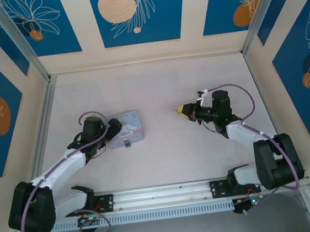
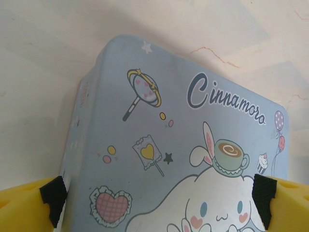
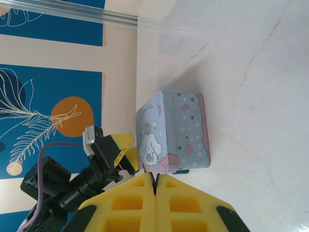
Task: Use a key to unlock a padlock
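Observation:
A light-blue tin (image 1: 128,125) with a white cartoon dog lies left of centre on the table. The tiny dark padlock (image 1: 127,144) hangs at its near edge and shows as a blackish-blue bit (image 3: 181,170) under the tin's side. My left gripper (image 1: 114,130) is open wide, its yellow fingers (image 2: 24,210) hovering over the tin's left edge. My right gripper (image 1: 181,111) hovers to the right of the tin (image 3: 188,130), pointing at it. It (image 3: 155,176) is shut on the key (image 3: 144,166), a thin sliver poking out between the fingertips.
Pale walls with blue leaf-patterned panels (image 1: 133,13) close in the table (image 1: 176,158) on three sides, with metal posts in the back corners. A slotted metal rail (image 1: 163,195) carrying both arm bases runs along the near edge.

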`<action>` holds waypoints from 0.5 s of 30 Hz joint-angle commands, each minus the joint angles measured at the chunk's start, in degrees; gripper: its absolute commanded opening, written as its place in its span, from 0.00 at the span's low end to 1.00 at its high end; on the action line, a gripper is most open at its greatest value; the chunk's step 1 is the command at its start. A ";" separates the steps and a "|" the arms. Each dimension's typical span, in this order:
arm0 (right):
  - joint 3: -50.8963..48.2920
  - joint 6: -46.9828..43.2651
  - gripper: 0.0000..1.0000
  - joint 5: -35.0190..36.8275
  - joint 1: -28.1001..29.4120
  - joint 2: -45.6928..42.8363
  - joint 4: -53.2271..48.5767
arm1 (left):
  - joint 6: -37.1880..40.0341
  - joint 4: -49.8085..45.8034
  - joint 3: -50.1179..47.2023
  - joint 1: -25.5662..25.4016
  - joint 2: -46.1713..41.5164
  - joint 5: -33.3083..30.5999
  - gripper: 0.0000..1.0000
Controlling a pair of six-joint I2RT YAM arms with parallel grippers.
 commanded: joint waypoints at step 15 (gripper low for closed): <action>-1.57 -3.51 0.00 2.16 -1.30 -4.95 -7.01 | -3.54 12.43 11.65 -11.62 17.07 0.09 1.00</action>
